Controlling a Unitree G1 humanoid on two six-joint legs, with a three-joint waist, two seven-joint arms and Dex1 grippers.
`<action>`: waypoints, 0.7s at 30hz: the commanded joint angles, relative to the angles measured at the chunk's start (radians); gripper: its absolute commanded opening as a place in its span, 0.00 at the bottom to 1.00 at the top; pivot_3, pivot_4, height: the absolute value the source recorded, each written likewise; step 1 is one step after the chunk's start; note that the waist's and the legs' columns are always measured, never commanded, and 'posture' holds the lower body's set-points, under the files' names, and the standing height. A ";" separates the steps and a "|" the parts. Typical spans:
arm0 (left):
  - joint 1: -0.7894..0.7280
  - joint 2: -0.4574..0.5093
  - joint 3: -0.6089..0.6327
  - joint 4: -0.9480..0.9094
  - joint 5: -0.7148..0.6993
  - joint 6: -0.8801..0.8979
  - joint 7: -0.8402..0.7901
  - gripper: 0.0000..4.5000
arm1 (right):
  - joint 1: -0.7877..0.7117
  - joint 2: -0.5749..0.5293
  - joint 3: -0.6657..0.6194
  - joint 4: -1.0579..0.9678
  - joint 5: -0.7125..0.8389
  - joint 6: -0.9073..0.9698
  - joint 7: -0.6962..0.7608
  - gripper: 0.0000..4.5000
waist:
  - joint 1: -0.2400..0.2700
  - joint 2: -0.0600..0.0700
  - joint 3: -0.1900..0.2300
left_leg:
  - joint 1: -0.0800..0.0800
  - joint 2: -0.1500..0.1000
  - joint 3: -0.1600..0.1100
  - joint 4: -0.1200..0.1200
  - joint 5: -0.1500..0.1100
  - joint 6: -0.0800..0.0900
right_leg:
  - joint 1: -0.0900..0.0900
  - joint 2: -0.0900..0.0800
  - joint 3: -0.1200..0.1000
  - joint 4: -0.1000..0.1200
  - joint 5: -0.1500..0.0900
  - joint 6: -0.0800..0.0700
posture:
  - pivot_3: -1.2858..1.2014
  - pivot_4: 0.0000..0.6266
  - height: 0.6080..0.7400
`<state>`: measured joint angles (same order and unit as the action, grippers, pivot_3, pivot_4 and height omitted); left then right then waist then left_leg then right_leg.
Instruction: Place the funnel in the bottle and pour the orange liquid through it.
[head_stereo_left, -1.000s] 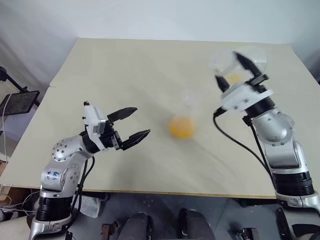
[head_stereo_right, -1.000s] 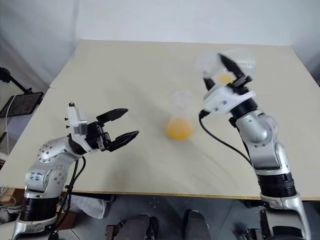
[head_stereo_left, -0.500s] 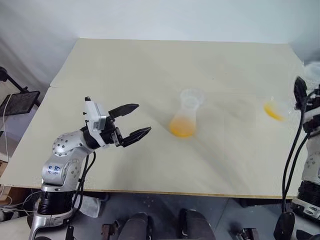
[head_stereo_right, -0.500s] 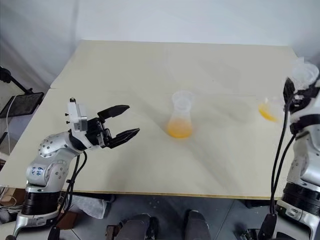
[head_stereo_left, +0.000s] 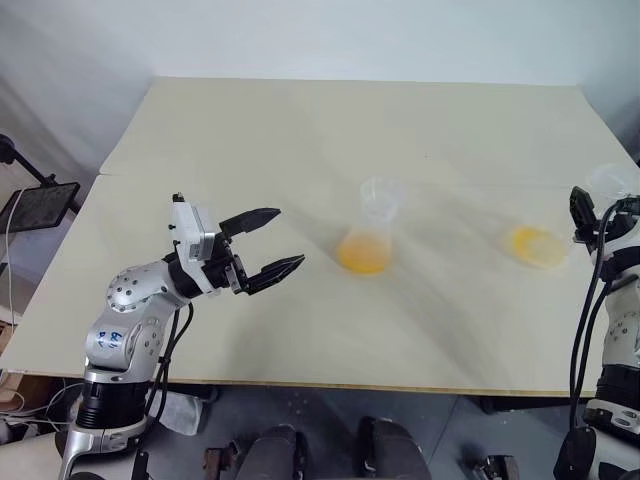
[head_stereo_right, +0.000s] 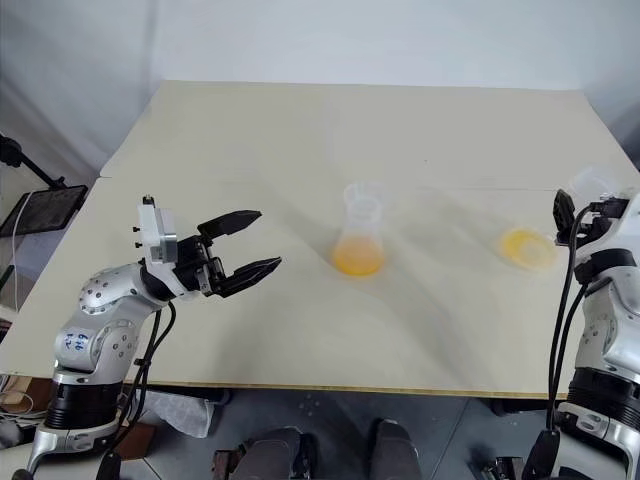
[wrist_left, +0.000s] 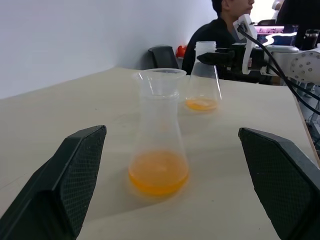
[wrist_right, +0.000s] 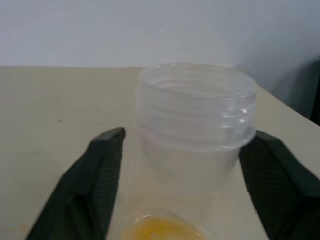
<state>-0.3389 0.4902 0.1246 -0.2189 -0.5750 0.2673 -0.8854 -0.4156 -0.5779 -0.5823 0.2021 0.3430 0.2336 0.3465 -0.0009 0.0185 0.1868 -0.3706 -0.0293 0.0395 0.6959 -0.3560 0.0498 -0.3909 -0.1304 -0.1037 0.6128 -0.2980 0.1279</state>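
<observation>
1. The right gripper (wrist_right: 180, 150) stands with its fingers parted on either side of the pouring flask's (head_stereo_right: 528, 246) neck, not pressing it; the flask rests on the table (head_stereo_left: 300, 150) with a little orange liquid (wrist_left: 201, 104) left.
2. Farther off, the bottle (head_stereo_left: 367, 240) stands upright holding most of the liquid, funnel (wrist_left: 159, 82) seated in its neck.
3. Beyond it, the left gripper (head_stereo_left: 268, 244) hovers spread and empty.
4. Judged so: pouring looks done; withdrawing remains.

Beige table (head_stereo_left: 300, 130) — white wall (head_stereo_left: 300, 35), seated person (wrist_left: 227, 25) behind.
</observation>
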 joint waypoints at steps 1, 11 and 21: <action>0.008 0.003 0.009 -0.029 -0.003 -0.017 0.003 1.00 | 0.018 -0.025 -0.007 -0.050 0.029 0.021 0.006 0.99 | 0.001 0.000 0.000 | 0.000 0.000 0.000 0.000 0.000 0.000 | 0.000 0.000 0.000 0.000 0.000 0.000 | 0.52 0.24 1.00; 0.028 0.043 0.019 -0.004 -0.005 -0.003 -0.031 1.00 | 0.277 -0.134 -0.072 -0.296 0.167 0.046 0.275 0.99 | 0.012 0.000 0.000 | 0.000 0.000 -0.001 -0.001 0.000 0.000 | 0.000 0.000 0.000 -0.001 0.000 0.000 | 0.52 0.24 1.00; 0.101 0.135 0.060 0.035 0.014 -0.022 -0.096 1.00 | 0.572 -0.209 -0.186 -0.345 0.283 -0.041 0.657 0.99 | 0.028 0.000 0.000 | 0.001 0.000 -0.001 0.000 0.000 0.000 | 0.002 -0.001 0.000 -0.004 0.000 0.000 | 0.52 0.24 1.00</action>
<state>-0.2501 0.6078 0.1546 -0.1795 -0.5709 0.2703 -0.9748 0.1224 -0.7665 -0.7319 -0.1081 0.5987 0.2158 0.9252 0.0269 0.0185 0.1869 -0.3700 -0.0295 0.0383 0.6953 -0.3562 0.0502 -0.3880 -0.1314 -0.1037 0.6078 -0.2980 0.1279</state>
